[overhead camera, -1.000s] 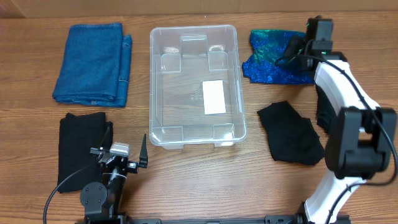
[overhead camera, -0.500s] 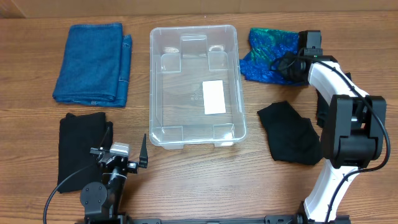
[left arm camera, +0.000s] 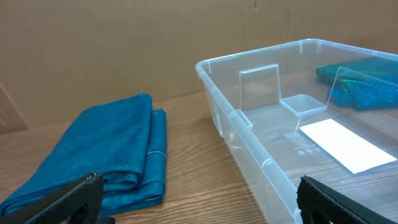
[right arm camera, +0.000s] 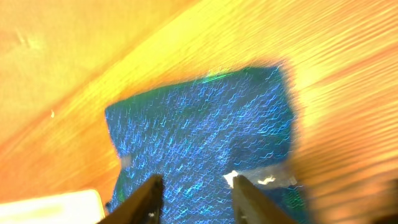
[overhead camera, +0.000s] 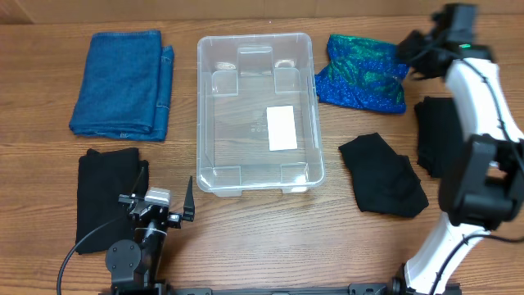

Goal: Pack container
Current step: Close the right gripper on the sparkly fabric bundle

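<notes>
Right gripper (right arm camera: 195,182) is spread open and empty, up at 2 o'clock by the sparkly blue cloth (overhead camera: 360,74). Left gripper (left arm camera: 199,182) sits wide open at 7 o'clock of the container (overhead camera: 199,106).

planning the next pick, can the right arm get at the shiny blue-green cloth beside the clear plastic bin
Probably yes. The right gripper hangs open at the edge of the shiny blue-green cloth, which lies bare on the wooden table, with nothing on or across it.

The container (left arm camera: 239,118) runs off frame; the shimmery cloth (right arm camera: 205,137) seems blurred.
</notes>
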You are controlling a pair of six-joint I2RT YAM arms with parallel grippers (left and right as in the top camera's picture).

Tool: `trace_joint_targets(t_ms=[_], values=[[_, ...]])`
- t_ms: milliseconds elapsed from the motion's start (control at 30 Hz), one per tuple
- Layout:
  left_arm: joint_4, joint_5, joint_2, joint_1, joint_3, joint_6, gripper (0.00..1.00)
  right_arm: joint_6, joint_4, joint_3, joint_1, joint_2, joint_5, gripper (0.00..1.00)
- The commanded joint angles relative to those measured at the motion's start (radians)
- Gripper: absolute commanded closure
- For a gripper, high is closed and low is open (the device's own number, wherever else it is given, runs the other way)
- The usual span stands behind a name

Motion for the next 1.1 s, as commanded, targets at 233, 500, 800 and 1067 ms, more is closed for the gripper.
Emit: trace_joint_targets(t_ms=[233,500,800,1067], values=[[0.000,-0.009,-0.010,0.005,-0.003,-0.011,0.00,-0.401,-0.100,0.019,-0.125,0.129,-0.320,0.31],[0.000,-0.009,-0.010,0.005,-0.003,-0.011,0.00,-0.407,-0.100,0.019,-0.105,0.211,-0.372,0.11],[0.000,-0.009,-0.010,0.005,-0.003,-0.011,0.00,-0.407,-0.088,0.019,-0.106,0.241,-0.325,0.10],[0.000,-0.009,-0.010,0.005,-0.003,-0.011,0.00,-0.407,-0.071,0.019,-0.105,0.260,-0.333,0.07]])
